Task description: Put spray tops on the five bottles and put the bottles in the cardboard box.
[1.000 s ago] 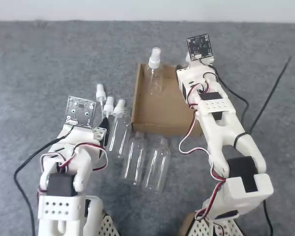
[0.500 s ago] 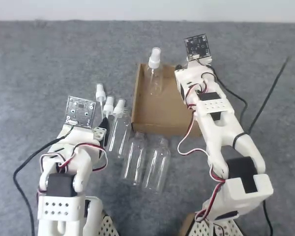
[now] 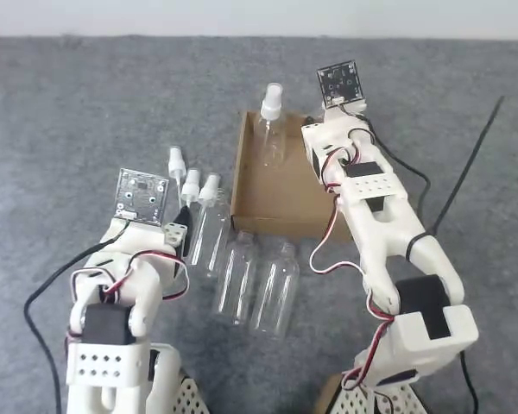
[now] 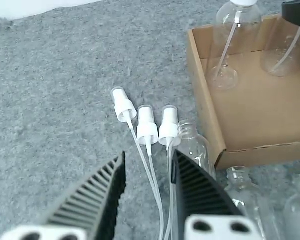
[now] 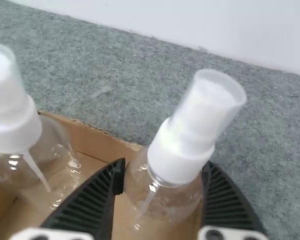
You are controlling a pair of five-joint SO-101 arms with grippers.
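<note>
A capped bottle [image 3: 272,129] lies in the cardboard box [image 3: 281,203]. My right gripper [image 5: 162,172] is over the box's far right corner, part open around a second capped bottle [image 5: 182,150], whose base rests inside the box [image 4: 285,50]. Three loose spray tops [image 3: 191,179] lie left of the box, also visible close up [image 4: 146,122]. Three uncapped bottles [image 3: 236,274] lie on the mat in front of the box. My left gripper [image 4: 147,185] is open just short of the spray tops, beside the leftmost uncapped bottle [image 4: 192,146], holding nothing.
Grey carpet [image 3: 86,103] covers the table, with free room to the left and far side. A black cable [image 3: 466,172] trails to the right of the right arm. The box's near wall [image 4: 260,150] stands between the loose bottles and the box floor.
The right arm has shifted slightly to the left over the box. The left arm has stayed still.
</note>
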